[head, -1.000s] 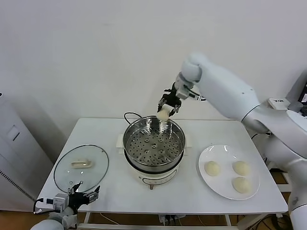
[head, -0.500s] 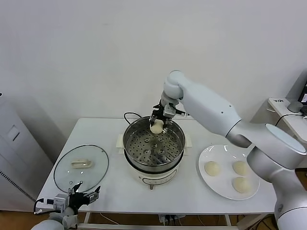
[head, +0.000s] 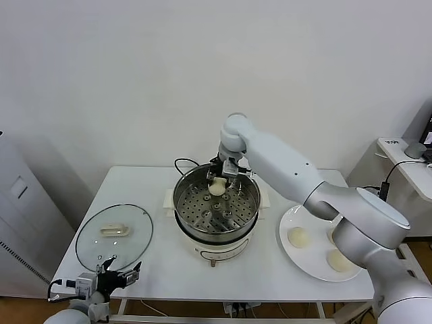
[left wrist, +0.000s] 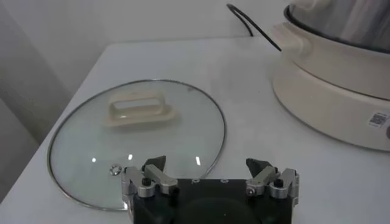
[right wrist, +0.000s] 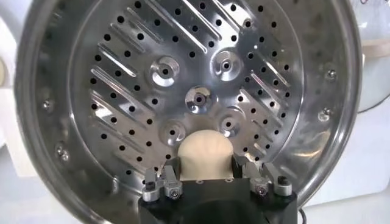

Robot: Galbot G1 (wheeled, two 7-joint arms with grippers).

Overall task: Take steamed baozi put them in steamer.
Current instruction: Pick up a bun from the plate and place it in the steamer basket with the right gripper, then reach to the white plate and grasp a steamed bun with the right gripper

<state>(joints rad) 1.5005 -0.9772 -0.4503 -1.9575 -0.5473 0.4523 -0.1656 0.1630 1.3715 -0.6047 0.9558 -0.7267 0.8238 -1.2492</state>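
your right arm has swung in from high behind the steamer (head: 216, 202) and dropped its wrist to the far rim, so the right gripper (head: 217, 181) now hangs inside the pot with one baozi (head: 216, 188) low over the perforated floor. that means drop one of four is nearly done; the other three baozi (head: 298, 237) sit on the plate (head: 291, 256) to your right, one partly hidden behind the arm. whether the fingers have let go yet, you can't tell: the bun sits right between them.

head view gives you the layout only. right wrist view shows the bun (right wrist: 206, 156) framed by both fingers (right wrist: 166, 178), no clear gap either side, holes of the tray beyond. left wrist view shows the left gripper (left wrist: 210, 175) parked at the near table edge, fingers spread wide and empty, by the glass lid (left wrist: 137, 137).
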